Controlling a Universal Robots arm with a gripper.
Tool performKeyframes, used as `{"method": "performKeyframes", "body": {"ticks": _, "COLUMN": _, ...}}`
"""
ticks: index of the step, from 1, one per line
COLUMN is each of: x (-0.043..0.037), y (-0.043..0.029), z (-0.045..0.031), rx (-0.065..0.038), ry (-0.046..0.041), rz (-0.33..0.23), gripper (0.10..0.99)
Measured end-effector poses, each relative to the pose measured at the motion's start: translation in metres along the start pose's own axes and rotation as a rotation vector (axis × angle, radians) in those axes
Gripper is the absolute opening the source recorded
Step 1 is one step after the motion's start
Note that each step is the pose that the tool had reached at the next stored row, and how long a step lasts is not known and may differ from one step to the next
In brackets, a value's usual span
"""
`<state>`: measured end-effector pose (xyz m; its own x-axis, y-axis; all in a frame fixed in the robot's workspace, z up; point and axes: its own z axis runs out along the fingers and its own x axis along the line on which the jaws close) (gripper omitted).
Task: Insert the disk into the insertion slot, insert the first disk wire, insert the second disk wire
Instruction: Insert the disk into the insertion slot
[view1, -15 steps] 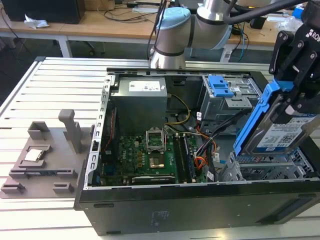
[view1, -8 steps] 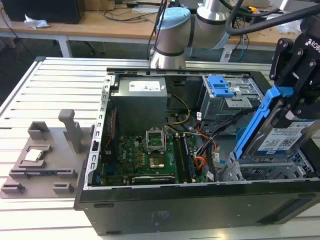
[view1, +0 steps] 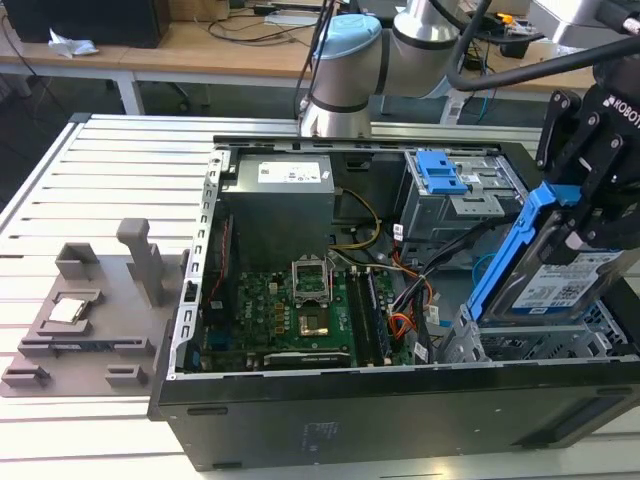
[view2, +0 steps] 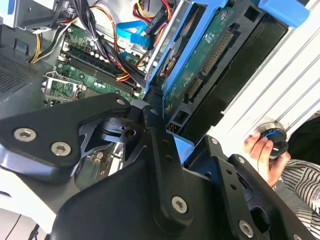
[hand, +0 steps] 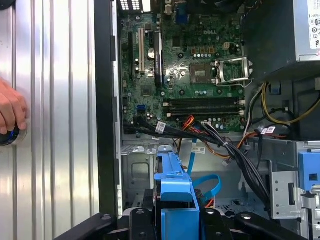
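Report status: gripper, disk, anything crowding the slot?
Arm's gripper shut on the disk. It hangs tilted over the insertion slot, not seated. A blue cable loops close beside the slot.

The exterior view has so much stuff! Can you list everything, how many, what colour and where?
table: one, silver, under everything
computer case: one, black, on the table
motherboard: one, green, inside the case
wires: many, orange, yellow, black, inside the case
blue clip: one, blue, rear of case
disk: one, silver with blue frame, tilted, exterior view's right
insertion slot: one, grey, below the disk
fixture plate: one, grey, table, exterior view's left
arm: one, silver and pale blue, behind the case
fingers: two, black, closed on the disk
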<state>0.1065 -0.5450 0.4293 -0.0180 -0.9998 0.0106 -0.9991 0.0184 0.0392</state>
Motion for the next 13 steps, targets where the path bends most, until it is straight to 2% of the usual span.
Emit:
{"method": "performKeyframes", "body": {"ticks": 10, "x": -0.0002, "y": -0.0007, "z": 0.0168, "rx": 0.0, "ry": 0.0001, "rz": 0.0, "gripper": 0.365}}
{"method": "performKeyframes", "body": {"ticks": 13, "x": -0.0002, "y": -0.0008, "z": 0.0186, "rx": 0.0, "ry": 0.0001, "rz": 0.0, "gripper": 0.365}}
